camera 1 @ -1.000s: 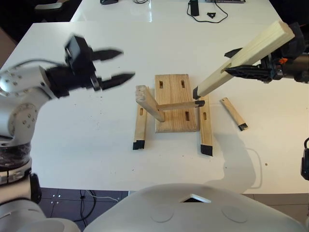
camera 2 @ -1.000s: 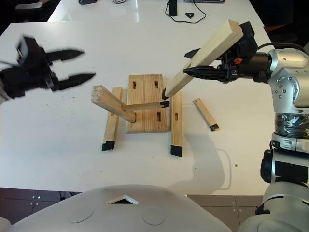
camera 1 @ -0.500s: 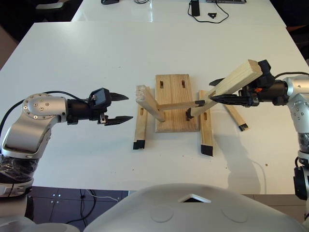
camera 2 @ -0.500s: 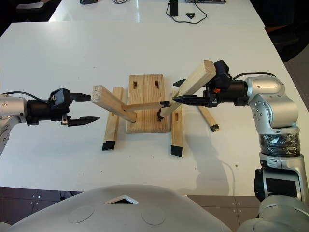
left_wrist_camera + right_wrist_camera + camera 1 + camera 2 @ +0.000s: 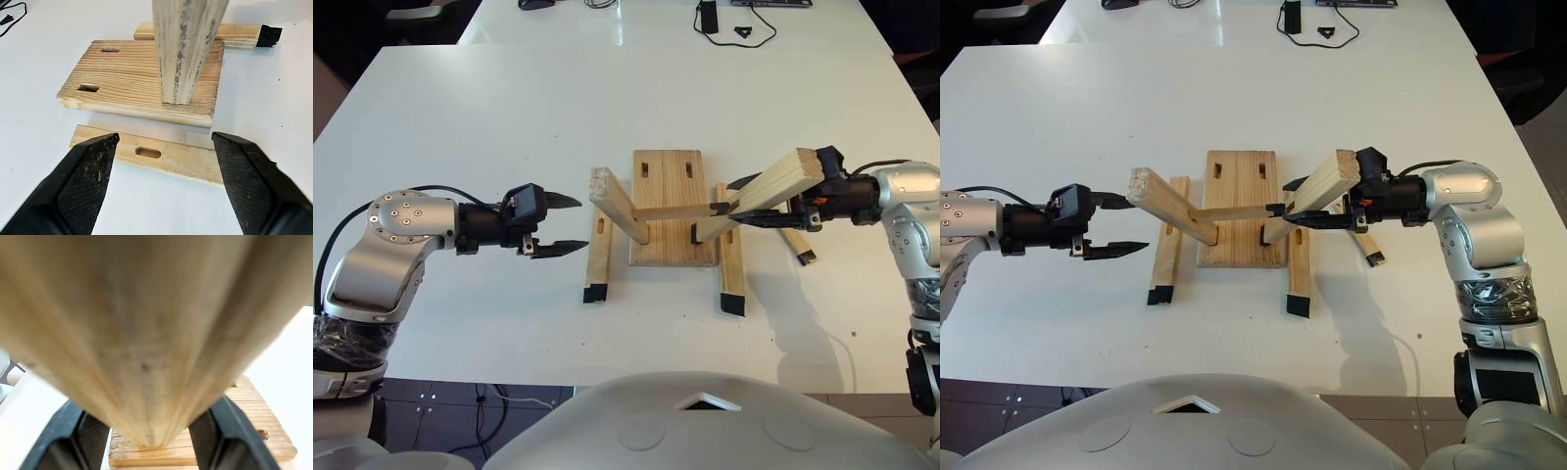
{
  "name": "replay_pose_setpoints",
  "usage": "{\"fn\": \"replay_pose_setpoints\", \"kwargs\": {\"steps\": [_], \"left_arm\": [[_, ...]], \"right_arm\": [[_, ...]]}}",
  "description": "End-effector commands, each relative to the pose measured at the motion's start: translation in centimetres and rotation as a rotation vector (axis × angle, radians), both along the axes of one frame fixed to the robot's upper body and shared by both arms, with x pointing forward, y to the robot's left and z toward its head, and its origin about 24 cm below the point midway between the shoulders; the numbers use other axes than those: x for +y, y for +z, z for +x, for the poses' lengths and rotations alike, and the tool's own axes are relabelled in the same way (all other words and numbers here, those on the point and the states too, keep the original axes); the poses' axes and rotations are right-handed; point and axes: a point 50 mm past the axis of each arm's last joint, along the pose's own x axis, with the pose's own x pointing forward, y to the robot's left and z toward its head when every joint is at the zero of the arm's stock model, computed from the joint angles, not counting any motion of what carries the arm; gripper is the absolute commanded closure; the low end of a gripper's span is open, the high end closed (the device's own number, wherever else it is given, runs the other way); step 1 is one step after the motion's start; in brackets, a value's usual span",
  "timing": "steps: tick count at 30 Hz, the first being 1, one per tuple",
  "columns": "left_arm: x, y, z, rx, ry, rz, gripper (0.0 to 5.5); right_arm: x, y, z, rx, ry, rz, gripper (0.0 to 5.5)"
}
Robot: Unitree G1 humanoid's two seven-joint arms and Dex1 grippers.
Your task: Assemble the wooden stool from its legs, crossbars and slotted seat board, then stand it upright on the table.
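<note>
The slotted seat board (image 5: 668, 174) lies flat at the table's middle. One leg (image 5: 617, 208) stands tilted in its near-left slot, with a crossbar (image 5: 671, 211) running from it to the right. My right gripper (image 5: 740, 200) is shut on a second leg (image 5: 773, 188), which slants down with its black-tipped end at the board's near-right corner and meets the crossbar's end. My left gripper (image 5: 579, 223) is open, a little above the table, just left of the tilted leg. In the left wrist view its fingers (image 5: 90, 178) frame the flat leg left of the board, with the tilted leg farther off.
Two more legs lie flat beside the board, one on the left (image 5: 597, 253) and one on the right (image 5: 731, 272). A short crossbar (image 5: 797, 244) lies right of them, under my right arm. Cables and a black device (image 5: 707, 15) sit at the far edge.
My right gripper has lowered the held leg from high above down to the board's near-right corner. My left gripper came down and moved right, closer to the tilted leg.
</note>
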Motion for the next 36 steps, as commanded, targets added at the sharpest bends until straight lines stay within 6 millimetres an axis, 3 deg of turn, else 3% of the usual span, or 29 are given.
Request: {"fn": "replay_pose_setpoints", "kwargs": {"steps": [1,18,24,29,32,36], "left_arm": [[-0.6,-0.1,-0.2,0.001,-0.011,-0.006,1.97],[-5.2,1.2,-0.5,-0.038,-0.088,-0.132,1.97],[-1.7,2.4,0.7,-0.043,-0.033,-0.087,1.97],[-0.6,6.7,3.9,-0.101,0.024,-0.278,1.97],[-1.9,8.4,6.1,-0.096,-0.011,-0.371,1.97],[-5.7,8.1,6.9,-0.004,-0.144,-0.408,1.97]], "right_arm": [[-0.4,-1.0,0.0,0.029,-0.008,-0.088,3.47],[1.0,-2.4,0.6,0.053,0.125,-0.181,3.47],[0.7,-3.0,0.6,0.065,0.129,-0.204,3.47],[0.7,-3.2,0.7,0.066,0.131,-0.209,3.47],[0.8,-3.3,0.7,0.069,0.140,-0.213,3.47],[1.0,-3.3,1.0,0.069,0.157,-0.221,3.47]]}}
